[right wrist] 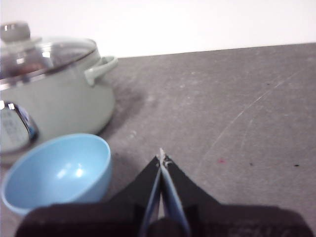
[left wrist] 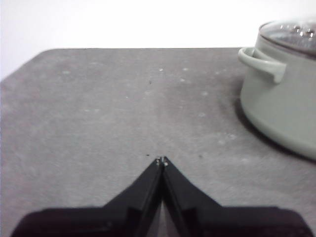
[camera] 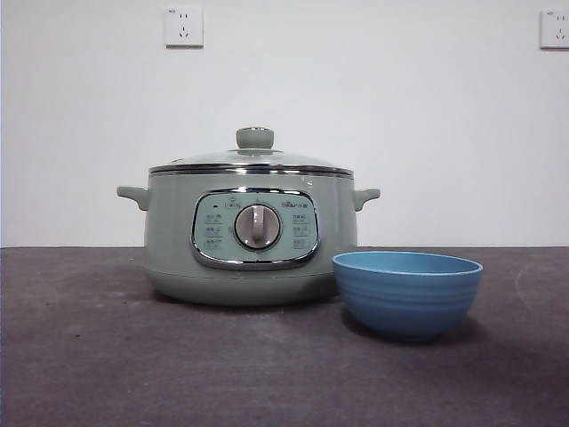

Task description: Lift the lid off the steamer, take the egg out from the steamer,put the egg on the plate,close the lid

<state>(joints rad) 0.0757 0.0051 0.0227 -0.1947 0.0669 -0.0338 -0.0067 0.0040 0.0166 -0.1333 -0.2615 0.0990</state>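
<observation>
One steamer (camera: 253, 233), pale sage green, upright on the dark grey table (camera: 107, 356), control panel and one silver dial (camera: 258, 227) facing the front camera, two small side handles. One lid (camera: 253, 158) seated on the steamer's rim, clear glass with chrome edge, one round green knob on top. One plate (camera: 407, 292), a deep sky-blue bowl, just beside the steamer's front, on the side of the right-hand handle as seen from the front; empty inside in the right wrist view. No contact visible between bowl and steamer. Two grippers: left gripper (left wrist: 161, 161) over bare table off one side of the steamer, jaws pressed together, holding nothing; right gripper (right wrist: 161, 159) beside the plate, jaws likewise together. Two wall sockets (camera: 183, 27) above, behind the steamer.
</observation>
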